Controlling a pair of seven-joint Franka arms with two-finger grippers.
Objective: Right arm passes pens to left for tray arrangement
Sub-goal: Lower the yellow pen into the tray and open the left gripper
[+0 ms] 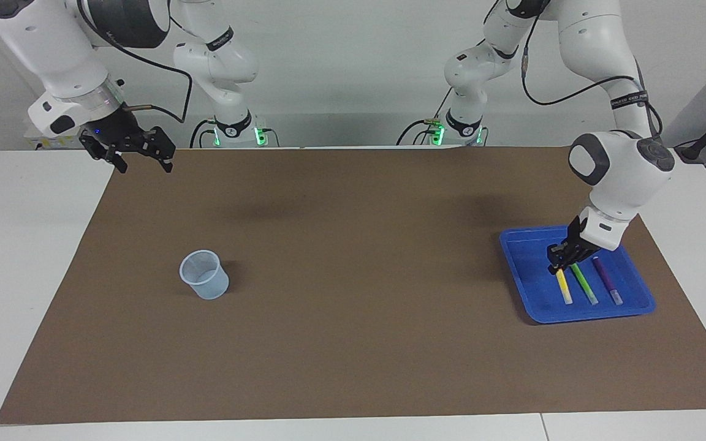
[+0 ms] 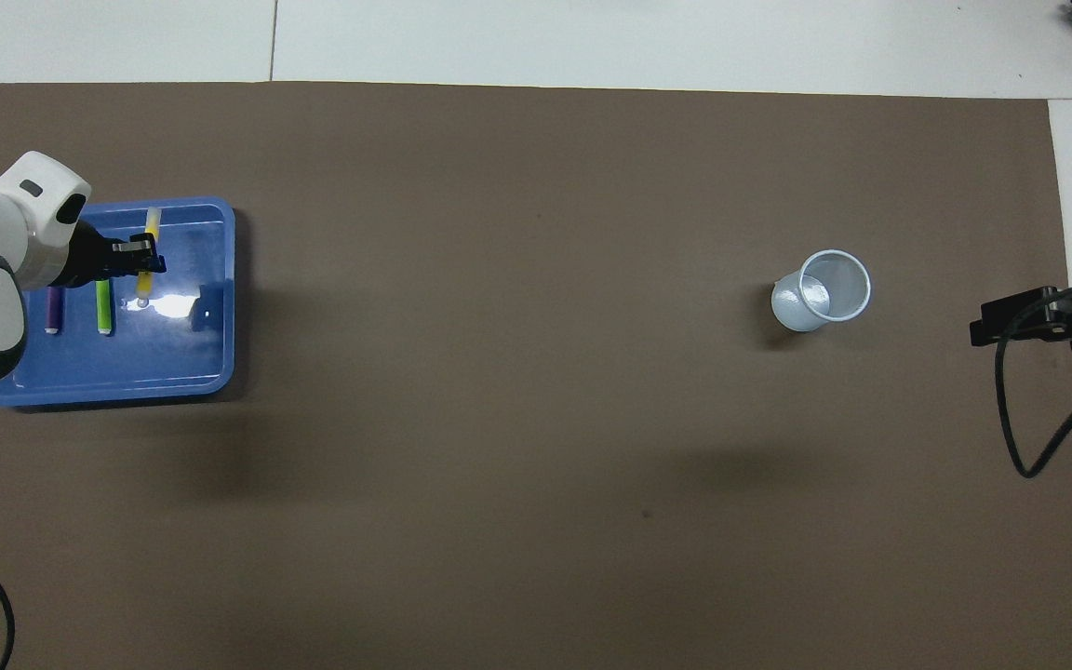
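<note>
The worktop [image 1: 22,257] is white and carries a large brown mat [image 1: 341,294] over most of its surface. At the left arm's end of the mat sits the blue tray [image 1: 515,257]. The left arm [image 1: 619,177] reaches down toward it; the right arm [image 1: 53,43] waits raised over the middle of the mat's edge at its own end.

A translucent cup [image 1: 204,274] stands upright on the mat toward the right arm's end, well apart from the tray.

The left gripper [image 1: 558,264] is a little above the tray, its fingers closed on the middle of the yellow pen [image 1: 564,286], whose pale tip points away from the robots. The green pen [image 1: 584,283] lies in the tray just beside it and the purple pen [image 1: 607,280] beside that, all three roughly parallel.

The right gripper [image 1: 141,162] hangs with its fingers spread wide, holding nothing.
</note>
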